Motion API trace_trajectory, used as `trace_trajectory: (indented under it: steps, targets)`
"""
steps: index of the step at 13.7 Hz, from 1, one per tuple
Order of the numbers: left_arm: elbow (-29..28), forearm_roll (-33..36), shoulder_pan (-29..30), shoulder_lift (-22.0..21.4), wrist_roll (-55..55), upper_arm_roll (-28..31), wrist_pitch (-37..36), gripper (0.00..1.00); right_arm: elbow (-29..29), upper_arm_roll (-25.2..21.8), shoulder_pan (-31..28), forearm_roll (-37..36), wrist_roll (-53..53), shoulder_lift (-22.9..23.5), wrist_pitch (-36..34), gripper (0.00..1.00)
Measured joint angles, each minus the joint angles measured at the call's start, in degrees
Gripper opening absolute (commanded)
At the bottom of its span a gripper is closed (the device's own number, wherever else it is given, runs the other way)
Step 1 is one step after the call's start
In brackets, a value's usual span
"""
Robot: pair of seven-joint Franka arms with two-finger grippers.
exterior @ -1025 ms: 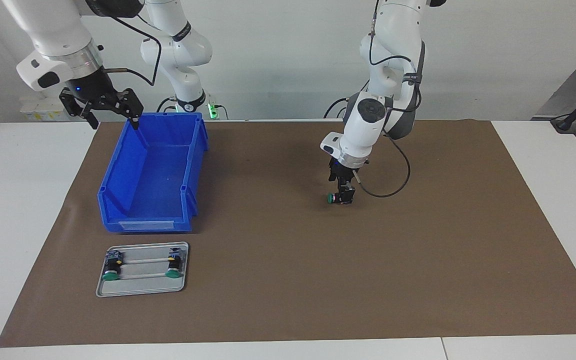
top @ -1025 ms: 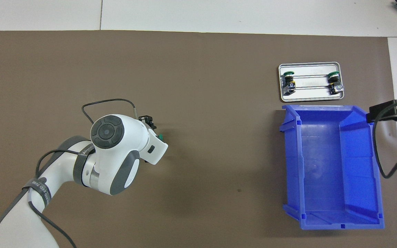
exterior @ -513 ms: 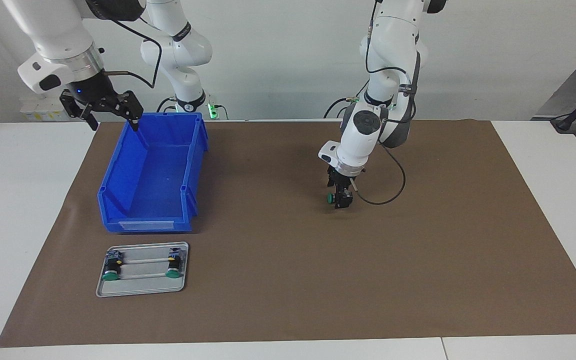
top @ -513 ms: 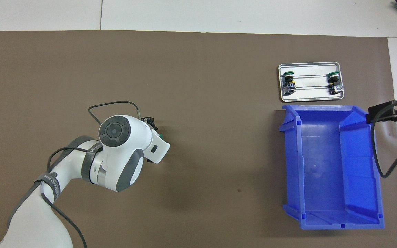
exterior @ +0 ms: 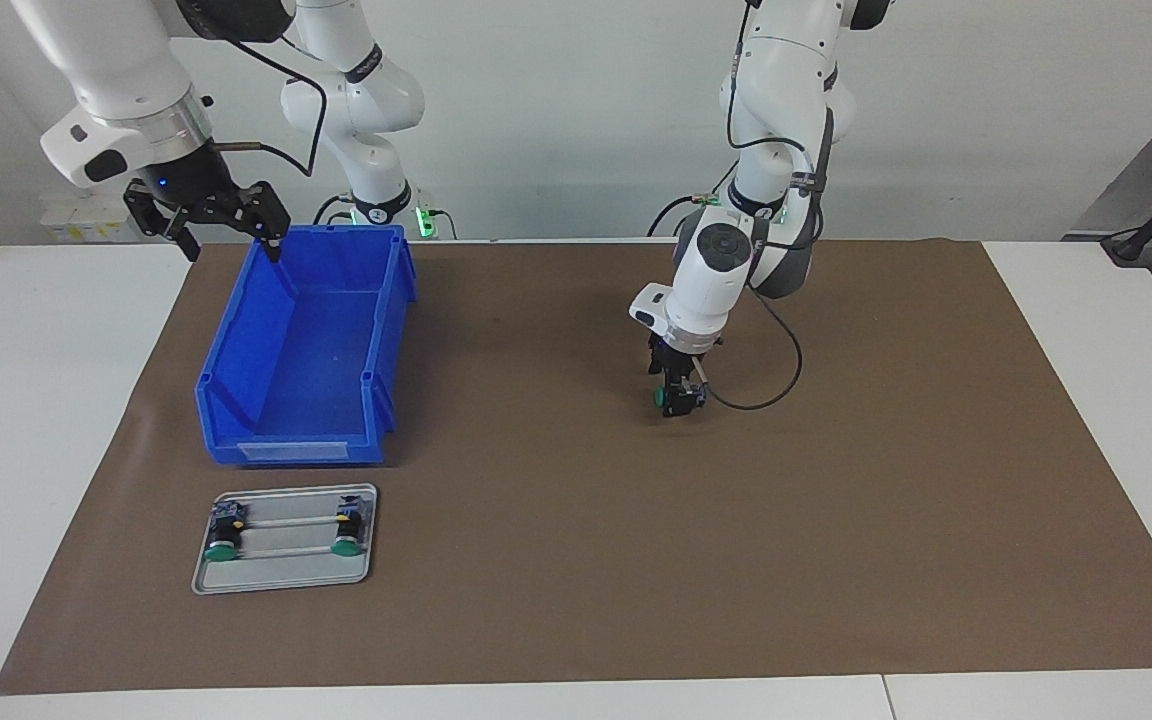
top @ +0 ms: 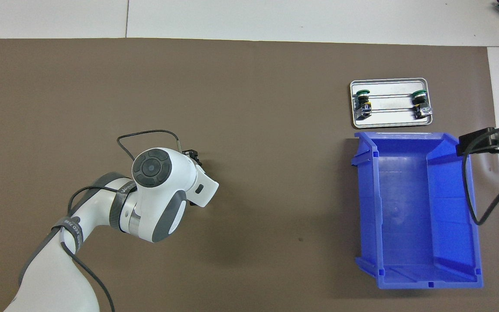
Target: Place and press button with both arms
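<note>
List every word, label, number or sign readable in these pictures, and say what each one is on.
None can be read.
Strap on the left arm: white lettering, too blurred to read.
Band on the right arm: marking, too small to read.
Bin: pale label panel on its end wall, no text legible.
Tray, buttons: no visible text.
</note>
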Motion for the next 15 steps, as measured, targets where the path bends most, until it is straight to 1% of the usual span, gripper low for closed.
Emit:
trace_trajectory:
  steps: [6,7,8,10,14,15]
  targets:
    - [0.0,0.0,0.0,0.3,0.0,0.1,0.4,0.84,0.0,0.1,0.1,0.0,0.0,0.0,0.0,1.0]
    - [0.0,0.0,0.0,0.3,0.0,0.1,0.4,0.77,0.0,0.1,0.1,0.0,0.0,0.0,0.0,1.0]
    - [0.0,0.0,0.0,0.3,0.0,0.1,0.4,0.74,-0.1,0.1,0.1,0.0,0.0,0.0,0.0,1.0]
    - [0.0,0.0,0.0,0.1,0.5,0.1,0.5,0.64,-0.1,0.1,0.1,0.0,0.0,0.0,0.0,1.0]
    - [0.0,0.0,0.0,-0.1,0.8,0.2,0.7,0.38,-0.1,0.1,0.1,0.0,0.0,0.0,0.0,1.0]
    - [0.0,0.0,0.0,-0.1,0.8,0.2,0.8,0.3,-0.1,0.1,0.1,0.0,0.0,0.0,0.0,1.0]
